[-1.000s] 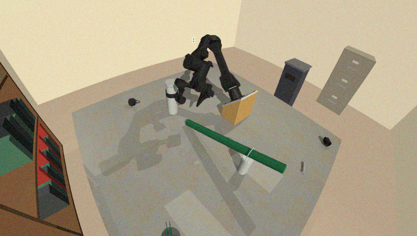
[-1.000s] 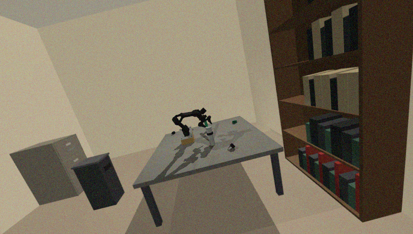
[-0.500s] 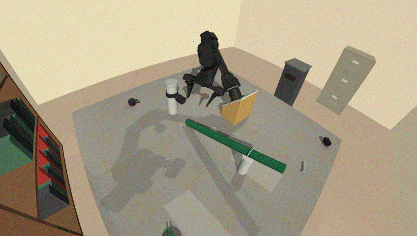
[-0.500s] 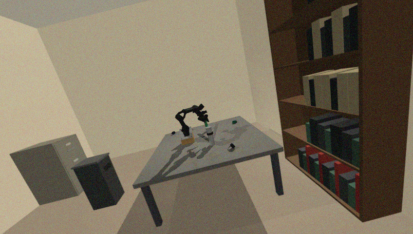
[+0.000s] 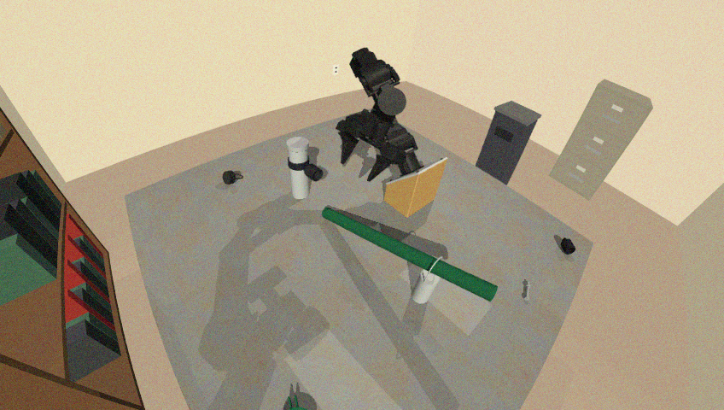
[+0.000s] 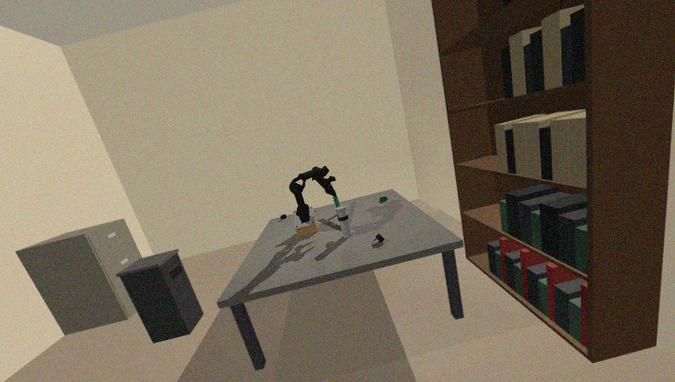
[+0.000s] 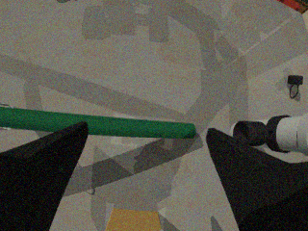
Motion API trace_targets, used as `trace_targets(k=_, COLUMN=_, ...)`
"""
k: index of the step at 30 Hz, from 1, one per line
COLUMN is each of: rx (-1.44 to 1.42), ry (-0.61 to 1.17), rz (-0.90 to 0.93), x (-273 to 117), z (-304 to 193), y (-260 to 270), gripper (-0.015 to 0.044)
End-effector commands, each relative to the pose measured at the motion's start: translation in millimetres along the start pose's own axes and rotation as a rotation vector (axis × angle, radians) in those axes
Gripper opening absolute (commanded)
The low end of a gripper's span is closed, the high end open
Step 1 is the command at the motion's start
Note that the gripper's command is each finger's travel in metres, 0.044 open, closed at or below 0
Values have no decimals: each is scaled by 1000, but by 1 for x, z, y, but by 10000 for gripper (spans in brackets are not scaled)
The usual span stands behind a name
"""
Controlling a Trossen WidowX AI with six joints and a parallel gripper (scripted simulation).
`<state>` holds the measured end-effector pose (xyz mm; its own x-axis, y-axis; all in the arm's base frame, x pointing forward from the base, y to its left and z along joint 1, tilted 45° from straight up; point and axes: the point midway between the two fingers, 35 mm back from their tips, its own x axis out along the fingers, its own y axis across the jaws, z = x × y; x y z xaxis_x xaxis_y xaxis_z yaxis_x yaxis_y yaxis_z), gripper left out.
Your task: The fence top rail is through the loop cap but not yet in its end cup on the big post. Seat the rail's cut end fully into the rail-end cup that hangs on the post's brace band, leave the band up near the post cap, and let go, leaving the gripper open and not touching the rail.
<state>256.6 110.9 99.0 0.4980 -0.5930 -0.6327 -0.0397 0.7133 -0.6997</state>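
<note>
The green rail (image 5: 381, 237) (image 7: 29, 118) passes through the white loop cap (image 5: 431, 274) on the short post (image 5: 421, 291). Its free end is outside the black rail-end cup (image 5: 314, 172) (image 7: 248, 133), with a visible gap between them; in the wrist view they lie nearly in line. The cup hangs on the black brace band (image 5: 297, 165) (image 7: 273, 133), in the upper part of the big white post (image 5: 300, 186) (image 6: 346, 230) (image 7: 295, 134), below its cap (image 5: 297, 143). My gripper (image 5: 359, 171) (image 7: 148, 131) is open and empty, to the right of the cup in the top view. Whether a finger touches the rail is unclear.
An orange block (image 5: 426, 189) (image 6: 306, 230) (image 7: 134, 221) stands by the arm's base. A black clamp (image 5: 229, 176) (image 6: 379, 238) (image 7: 295, 81) lies beyond the post. A black piece (image 5: 568, 245) and a small metal piece (image 5: 527, 289) lie at the right. A green part (image 5: 297, 407) is at the near edge.
</note>
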Motion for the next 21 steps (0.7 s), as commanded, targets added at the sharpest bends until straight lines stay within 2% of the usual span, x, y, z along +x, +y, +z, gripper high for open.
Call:
trace_targets(k=1, rx=52, ry=10, rz=-7, x=2, z=1, y=1, gripper=440)
trace_targets(k=4, rx=224, ry=65, rz=-16, x=12, z=-2, y=4, gripper=440)
trace_targets(k=9, rx=675, ry=203, rz=-82, x=37, z=-10, y=13, gripper=440)
trace_targets(k=17, rx=1415, ry=380, rz=-340, x=78, z=-29, y=25, gripper=440)
trace_targets(k=21, rx=1547, ry=401, rz=-408, x=85, z=-34, y=27, gripper=440)
